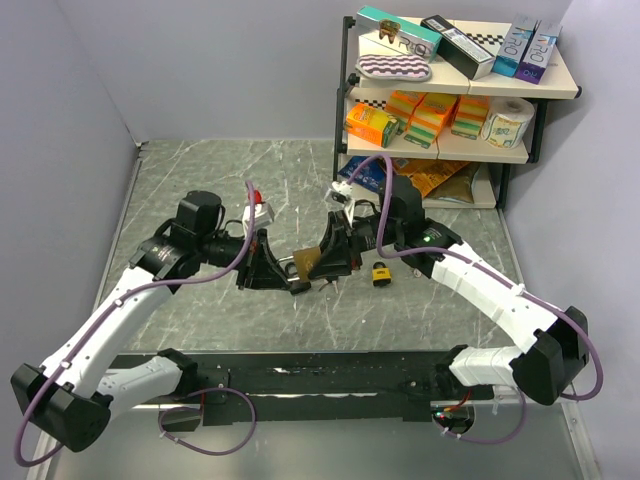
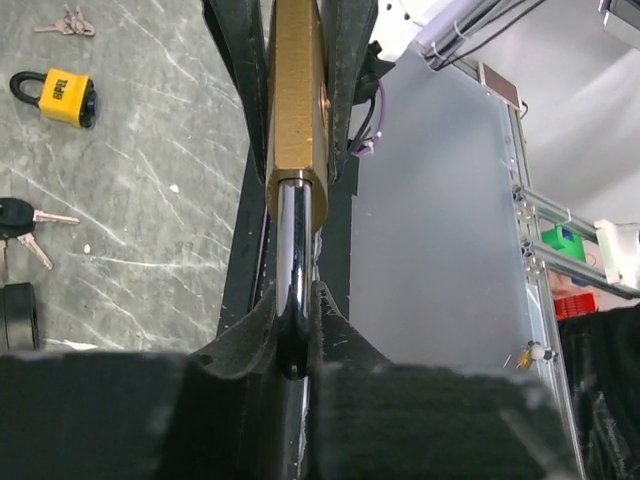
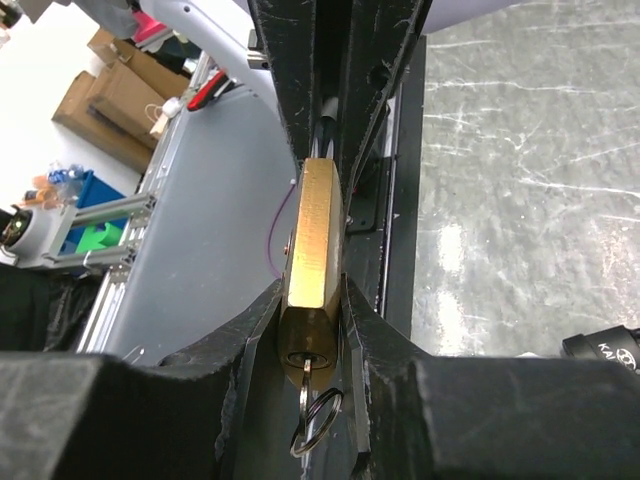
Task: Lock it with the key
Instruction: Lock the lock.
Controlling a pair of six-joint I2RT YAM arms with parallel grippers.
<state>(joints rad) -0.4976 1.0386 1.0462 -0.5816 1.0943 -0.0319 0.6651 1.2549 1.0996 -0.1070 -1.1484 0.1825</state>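
A brass padlock (image 1: 306, 262) hangs in the air between my two grippers, above the middle of the table. My left gripper (image 1: 290, 276) is shut on its steel shackle (image 2: 293, 250), with the brass body (image 2: 297, 90) pointing away from it. My right gripper (image 1: 327, 254) is shut on the brass body (image 3: 315, 240) from the opposite side. A key (image 3: 306, 373) sits in the keyhole in the padlock's bottom end, and a key ring (image 3: 318, 420) hangs from it between the right fingers.
A small yellow padlock (image 1: 381, 274) lies on the marble table just right of the grippers; it also shows in the left wrist view (image 2: 62, 96). Loose keys (image 2: 22, 215) lie near it. A shelf (image 1: 450, 95) of boxes stands at the back right.
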